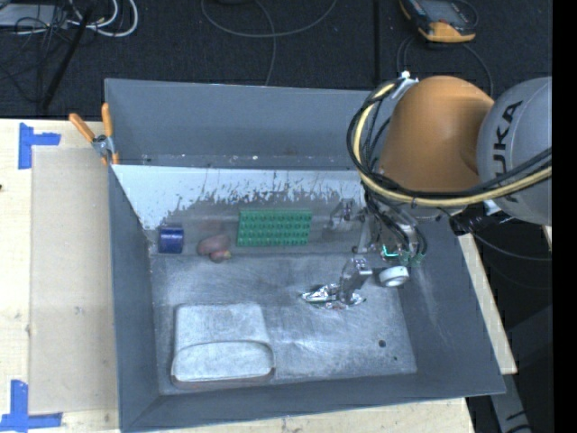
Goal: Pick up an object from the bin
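From where I stand, the pick looks barely begun: nothing has left the bin (270, 133) yet, and every object I can see lies on its floor. The lift itself, and before it a firm grip, appear to be what is left.

The arm comes in from the right under its orange cover (433, 133), and the end effector (353, 278) hangs low over the right half of the floor. Its tip sits right against a small shiny crumpled thing (330, 296), touching it or just above it; I can't make out which. I also can't tell whether the end effector is open or closed, or whether it has any hold on that piece, so I wouldn't call it gripped.

The other things are well apart from it. A green studded block (274, 228), a pinkish lump (215, 247) and a small blue cylinder (170, 239) line the foot of the back wall, and a white pad (223, 353) lies near the front left corner.
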`<state>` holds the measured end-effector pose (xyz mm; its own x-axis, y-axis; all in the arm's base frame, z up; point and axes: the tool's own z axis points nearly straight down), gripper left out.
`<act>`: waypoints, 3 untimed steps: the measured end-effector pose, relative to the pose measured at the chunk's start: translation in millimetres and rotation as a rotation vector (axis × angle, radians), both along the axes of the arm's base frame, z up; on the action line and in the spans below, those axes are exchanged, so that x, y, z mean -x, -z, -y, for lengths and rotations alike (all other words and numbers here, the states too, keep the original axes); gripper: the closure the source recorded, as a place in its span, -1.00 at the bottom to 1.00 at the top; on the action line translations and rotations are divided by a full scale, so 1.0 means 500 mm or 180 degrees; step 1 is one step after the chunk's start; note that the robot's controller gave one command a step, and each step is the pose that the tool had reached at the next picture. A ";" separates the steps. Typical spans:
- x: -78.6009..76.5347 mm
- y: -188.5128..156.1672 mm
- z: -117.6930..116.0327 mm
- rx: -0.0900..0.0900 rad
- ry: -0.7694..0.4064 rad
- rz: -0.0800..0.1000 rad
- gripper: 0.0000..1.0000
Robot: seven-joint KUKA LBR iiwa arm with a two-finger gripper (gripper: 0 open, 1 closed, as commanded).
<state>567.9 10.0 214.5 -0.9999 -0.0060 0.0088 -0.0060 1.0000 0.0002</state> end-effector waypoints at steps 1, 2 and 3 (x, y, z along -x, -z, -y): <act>-0.001 0.289 0.050 -0.0009 -0.0648 0.0042 -1.00; -0.004 0.280 0.051 -0.0005 -0.0644 0.0049 1.00; 0.002 -0.017 0.025 -0.0001 -0.0738 0.0058 1.00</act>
